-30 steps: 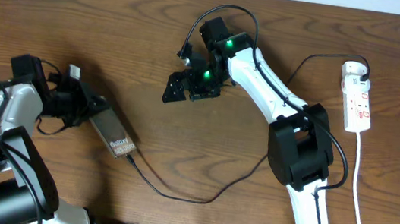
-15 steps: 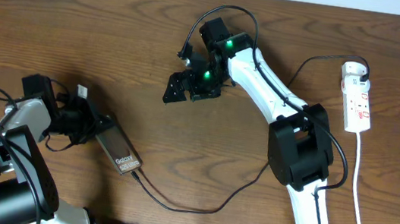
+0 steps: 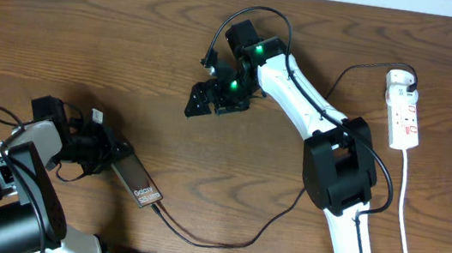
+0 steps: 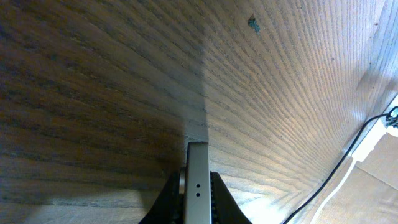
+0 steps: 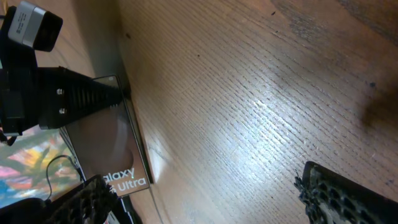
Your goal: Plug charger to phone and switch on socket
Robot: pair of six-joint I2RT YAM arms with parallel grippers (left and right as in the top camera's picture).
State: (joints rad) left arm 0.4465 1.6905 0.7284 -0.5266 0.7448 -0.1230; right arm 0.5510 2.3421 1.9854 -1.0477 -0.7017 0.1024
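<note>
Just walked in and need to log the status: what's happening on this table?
The left gripper is shut on one end of the phone, near the front-left of the table. The charger meets the phone's free end and looks plugged in; it runs to the socket at the far right. The right gripper hangs open over mid-table, holding nothing. Neither gripper touches the socket; its switch state is too small to read.

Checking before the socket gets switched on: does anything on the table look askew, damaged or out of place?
The dark bronze phone is angled diagonally near the front left of the wooden table. It is clamped at one end in the left gripper, and the thin black charger cable runs from its other end. Nothing looks spilled or damaged.
</note>
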